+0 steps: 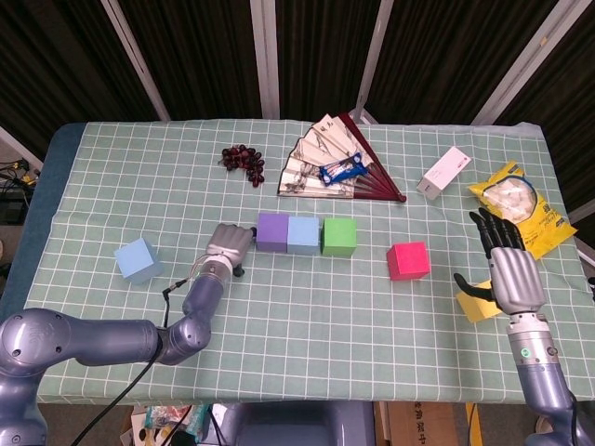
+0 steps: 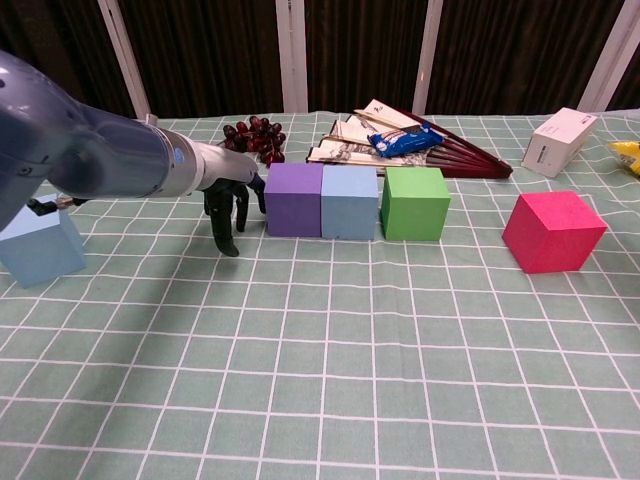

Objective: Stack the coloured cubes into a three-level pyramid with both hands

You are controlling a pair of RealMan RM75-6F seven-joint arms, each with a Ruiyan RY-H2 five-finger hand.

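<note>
A purple cube (image 1: 271, 232) (image 2: 293, 199), a light blue cube (image 1: 303, 234) (image 2: 350, 203) and a green cube (image 1: 339, 236) (image 2: 414, 203) stand side by side in a row mid-table. A pink cube (image 1: 408, 260) (image 2: 553, 231) sits apart to their right. Another light blue cube (image 1: 138, 259) (image 2: 39, 243) lies at the far left. My left hand (image 1: 229, 246) (image 2: 230, 202) is empty, fingers pointing down, right against the purple cube's left side. My right hand (image 1: 507, 265) is open and empty, fingers spread, to the right of the pink cube.
A paper fan (image 1: 335, 168) with a blue packet on it and a bunch of dark grapes (image 1: 244, 161) lie behind the row. A white box (image 1: 443, 173) and a yellow snack bag (image 1: 519, 206) sit at the back right. A yellow cube (image 1: 476, 302) lies by my right hand.
</note>
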